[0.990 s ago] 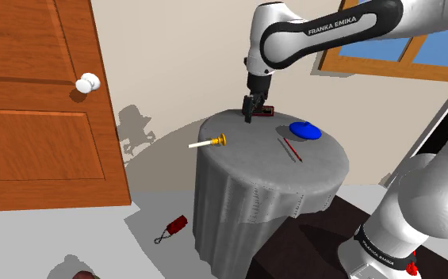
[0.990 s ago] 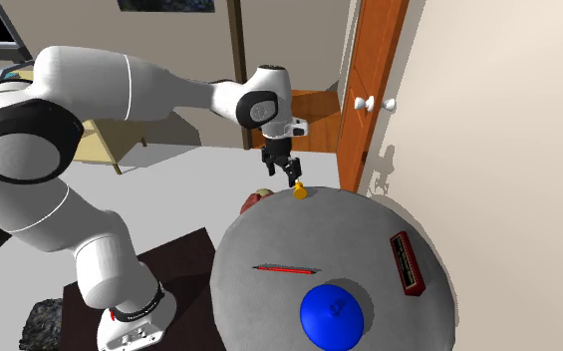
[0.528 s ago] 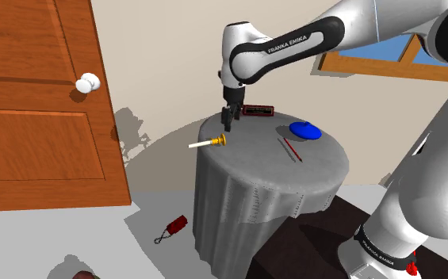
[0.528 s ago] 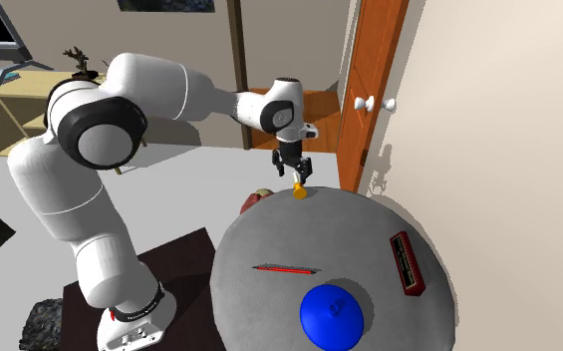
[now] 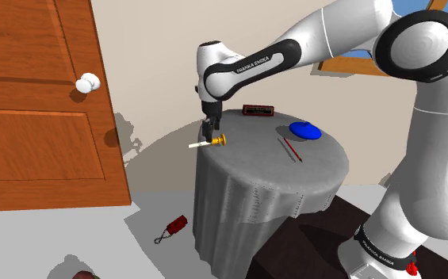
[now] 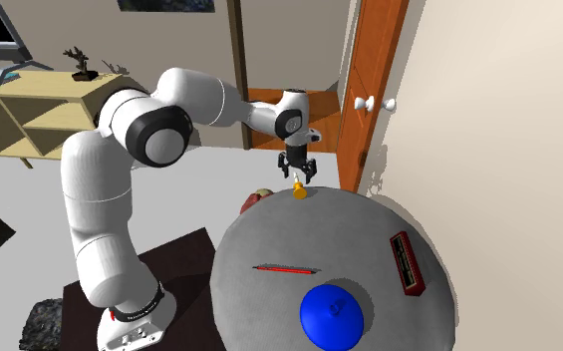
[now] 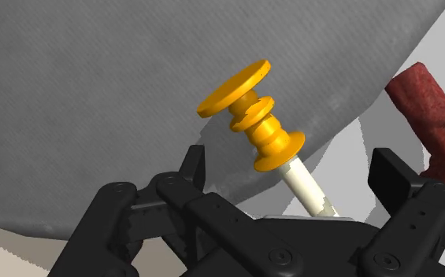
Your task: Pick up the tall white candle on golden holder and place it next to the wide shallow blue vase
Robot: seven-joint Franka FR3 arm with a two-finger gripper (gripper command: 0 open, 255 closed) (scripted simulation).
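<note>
- One round worktop point(image 5: 254, 170) under a grey cloth carries several things. One white arm point(image 5: 293, 51) reaches over its rim on the side toward the wooden door point(image 5: 32, 103).
- One wide blue vase point(image 5: 305, 131) sits well apart from the candle, on the opposite side of the worktop.
- One dark red box point(image 5: 258, 110) lies near the back rim, and one thin red stick point(image 5: 291, 149) lies just beside the vase.
- One hand point(image 6: 298, 175) hangs just above the candle, its fingers point(image 7: 193, 169) spread apart and clasping nothing.
- One candle point(image 5: 208, 143) lies on its side at the rim. Its golden holder point(image 7: 252, 110) rests on the cloth, and the white stem juts out past the edge, away from the vase.
- In the wrist view the stem runs between the two fingers, crossing the line along which they close. I judge that a short straight descent and a squeeze should catch the stem near the holder. The carry would then go across the worktop to the vase.
</note>
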